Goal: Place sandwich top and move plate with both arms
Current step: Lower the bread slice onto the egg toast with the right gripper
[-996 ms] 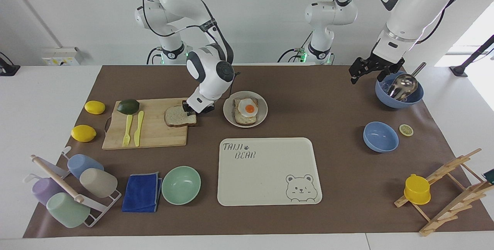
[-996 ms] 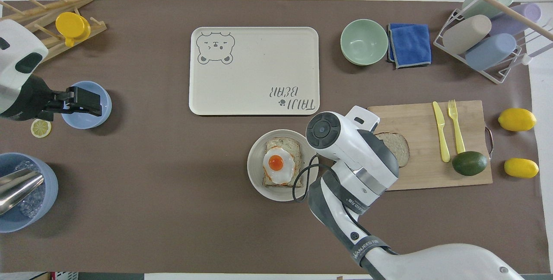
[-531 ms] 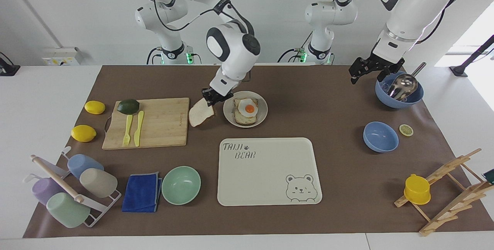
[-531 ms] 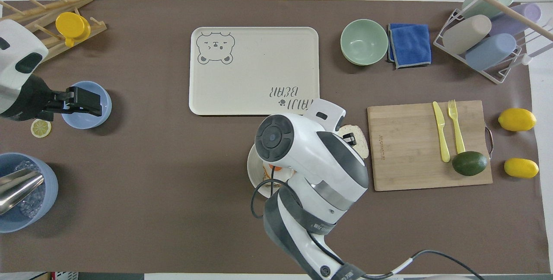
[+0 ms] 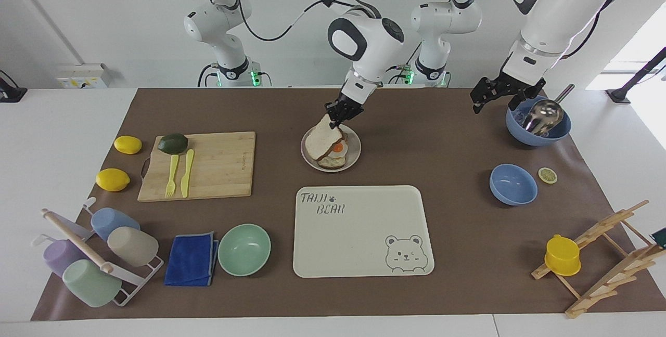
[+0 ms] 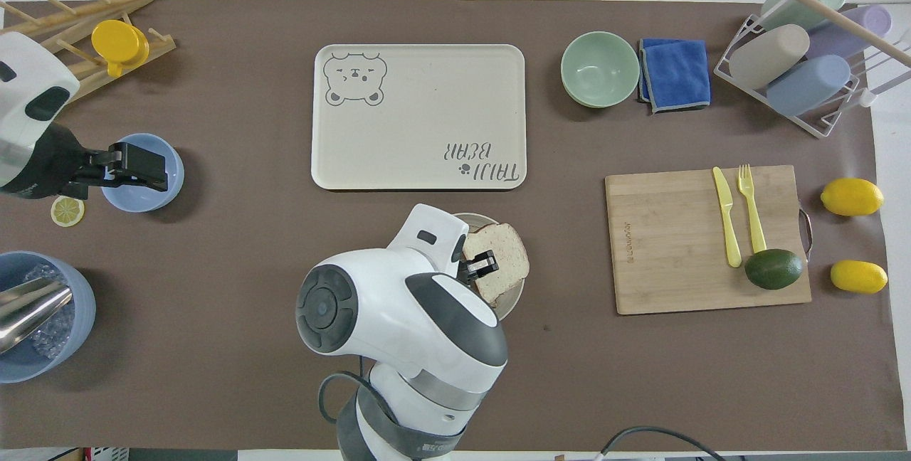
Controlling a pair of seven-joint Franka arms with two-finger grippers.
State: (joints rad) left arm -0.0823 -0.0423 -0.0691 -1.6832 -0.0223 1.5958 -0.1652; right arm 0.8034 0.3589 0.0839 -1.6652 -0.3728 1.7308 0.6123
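Observation:
My right gripper (image 5: 339, 117) is shut on one edge of the sandwich top (image 5: 320, 142), a pale bread slice with a brown crust. It hangs tilted over the plate (image 5: 357, 147), its lower edge down by the toasted slice with the fried egg (image 5: 338, 147). In the overhead view the right gripper (image 6: 478, 267) and the bread (image 6: 507, 258) cover most of the plate (image 6: 514, 301). My left gripper (image 5: 497, 99) is open and empty, raised at the left arm's end of the table; it also shows in the overhead view (image 6: 135, 167).
A cream bear tray (image 5: 364, 233) lies farther from the robots than the plate. A cutting board (image 5: 208, 170) with fork, knife and avocado is toward the right arm's end. A blue bowl with a ladle (image 5: 538, 124) and a smaller blue bowl (image 5: 512, 185) sit under the left gripper's area.
My right gripper lifted the bread slice off the cutting board and carried it over to the plate, where it now hangs tilted above the egg toast. The left arm has not moved.

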